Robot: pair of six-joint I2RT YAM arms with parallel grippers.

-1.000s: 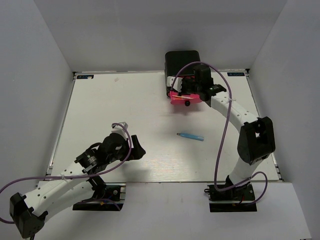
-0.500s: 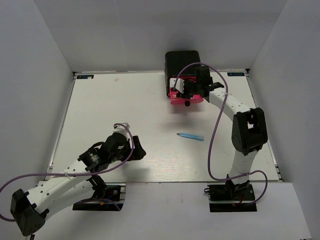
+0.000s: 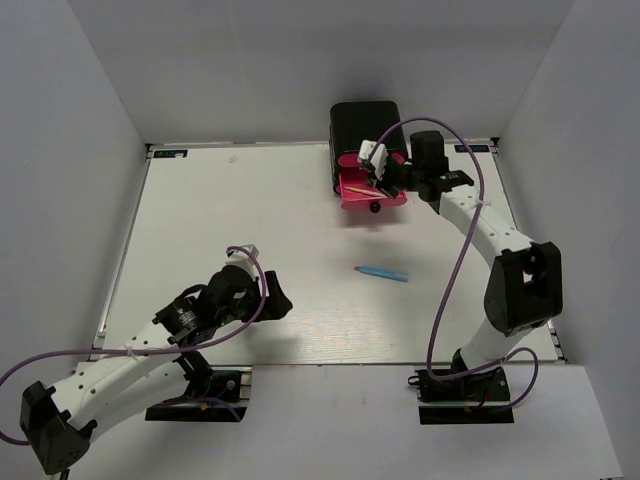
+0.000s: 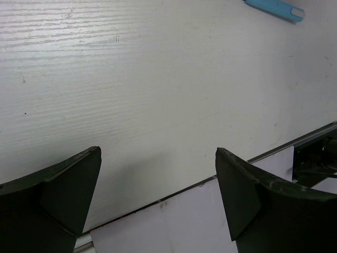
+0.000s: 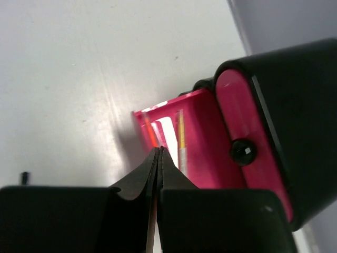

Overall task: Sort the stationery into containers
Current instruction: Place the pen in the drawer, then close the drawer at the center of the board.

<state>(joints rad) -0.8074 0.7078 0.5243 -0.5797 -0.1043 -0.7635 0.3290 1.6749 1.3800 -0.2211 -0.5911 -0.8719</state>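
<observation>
Jutting from the rounded black cabinet (image 5: 305,100) is a glossy hot-pink drawer (image 5: 202,153).

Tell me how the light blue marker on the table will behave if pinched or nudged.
The slim light blue plastic marker looks rigid and light, so it should lift without bending. Its seemingly round barrel lies flat on the smooth white table, so a sideways nudge would probably roll it.
</observation>
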